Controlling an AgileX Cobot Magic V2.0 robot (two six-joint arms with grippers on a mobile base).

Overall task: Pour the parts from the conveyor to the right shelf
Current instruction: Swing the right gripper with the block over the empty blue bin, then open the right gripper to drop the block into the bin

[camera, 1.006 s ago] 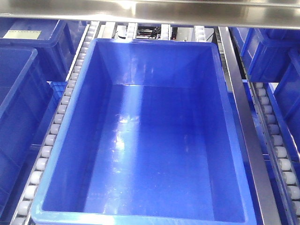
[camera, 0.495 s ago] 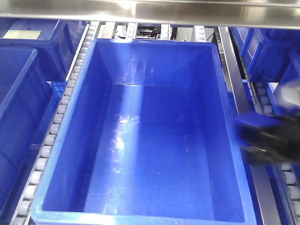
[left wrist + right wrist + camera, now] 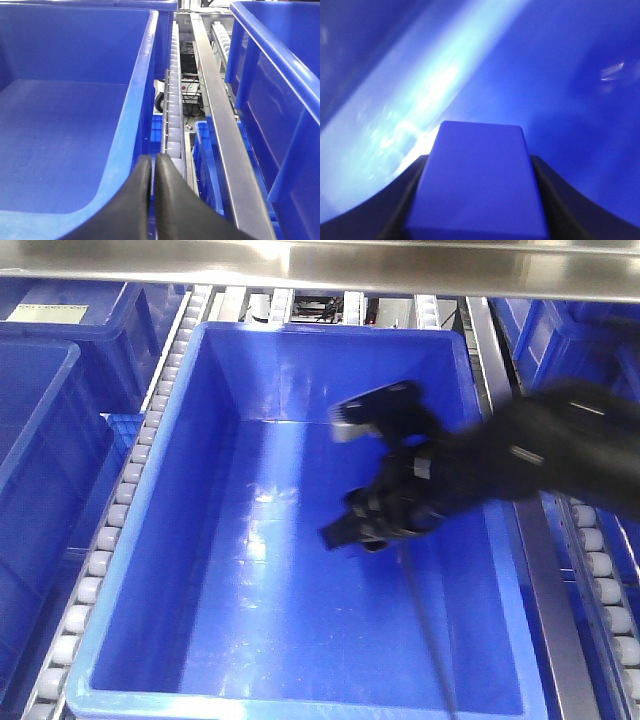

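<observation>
Several blue bins [image 3: 300, 540] on possibly roller lanes [image 3: 110, 530].

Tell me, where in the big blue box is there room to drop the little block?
The whole floor of the big blue bin looks bare, widest on the left side and near the front wall. It is crowded only at the right middle, where the right claw hangs holding the blue block.

The right arm [image 3: 520, 465], absent a second ago and only a blur at the right edge half a second back, now reaches over the big blue bin [image 3: 150, 570], its gripper [image 3: 365, 525] above the bin's floor.
</observation>
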